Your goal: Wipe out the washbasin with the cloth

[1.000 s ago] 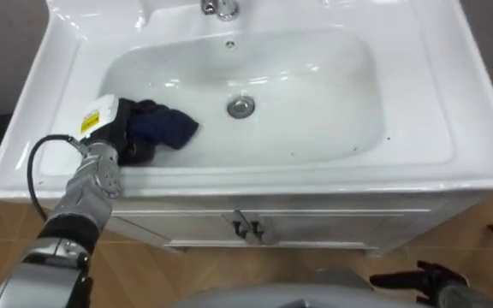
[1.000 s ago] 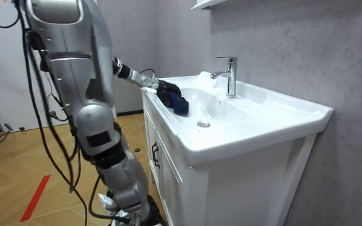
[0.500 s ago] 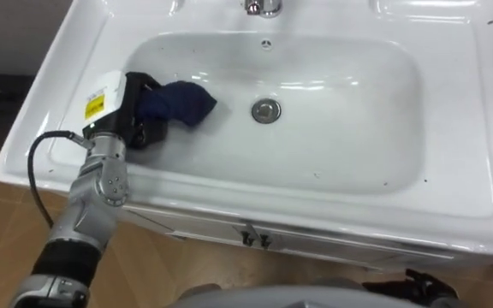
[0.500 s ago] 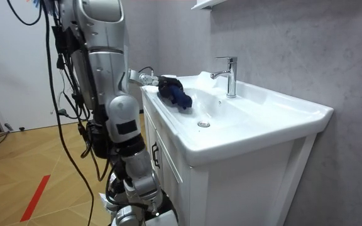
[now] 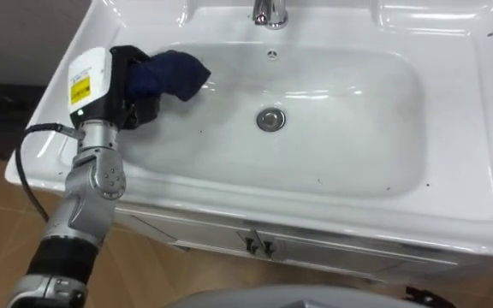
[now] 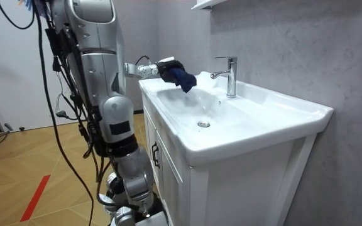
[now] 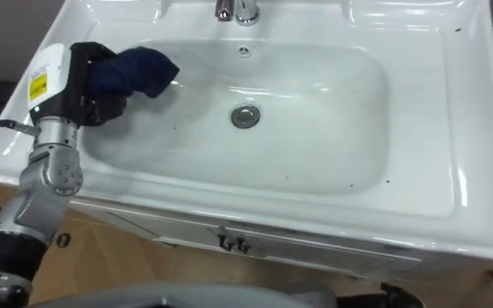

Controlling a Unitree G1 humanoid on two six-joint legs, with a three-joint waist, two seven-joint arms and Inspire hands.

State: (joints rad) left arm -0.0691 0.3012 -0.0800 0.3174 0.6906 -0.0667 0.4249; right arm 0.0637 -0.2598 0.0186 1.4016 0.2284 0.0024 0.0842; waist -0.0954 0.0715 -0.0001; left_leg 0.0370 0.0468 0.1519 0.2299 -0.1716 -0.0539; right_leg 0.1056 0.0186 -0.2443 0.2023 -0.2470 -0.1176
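Moved: left hand [image 5: 129, 87] and cloth [image 5: 171, 74] have gone from low on the bowl's left slope up to its far-left corner; in the room view the cloth now hangs clear above the basin's rim instead of lying on it. The head camera has shifted as well.
Fingers: curled tight round one end of the cloth, which is bunched against the palm; the free end spills out past them.
Cloth: dark blue and crumpled, held over the far-left corner of the basin [image 5: 452, 201], close to the back edge and just left of the tap [image 5: 269, 10]. From the room view it looks lifted off the porcelain, its loose end drooping toward the bowl.
Key relation: the cloth's free end lies to the robot's right of the fingers, its long axis running roughly along the back edge and pointing toward the tap. The drain [image 5: 270, 119] sits nearer the front edge and further right, well apart from the cloth.
Robot: stands in front of the basin, near the middle, left arm stretched across the rim.
Step, as judged: repositioning between strokes; most of the bowl, from the drain to the right edge, looks unwiped.
Next, as judged: lower the cloth onto the far-left slope, then drag it right and forward toward the drain.
Risk: the trailing end could fold under the hand and wipe little.
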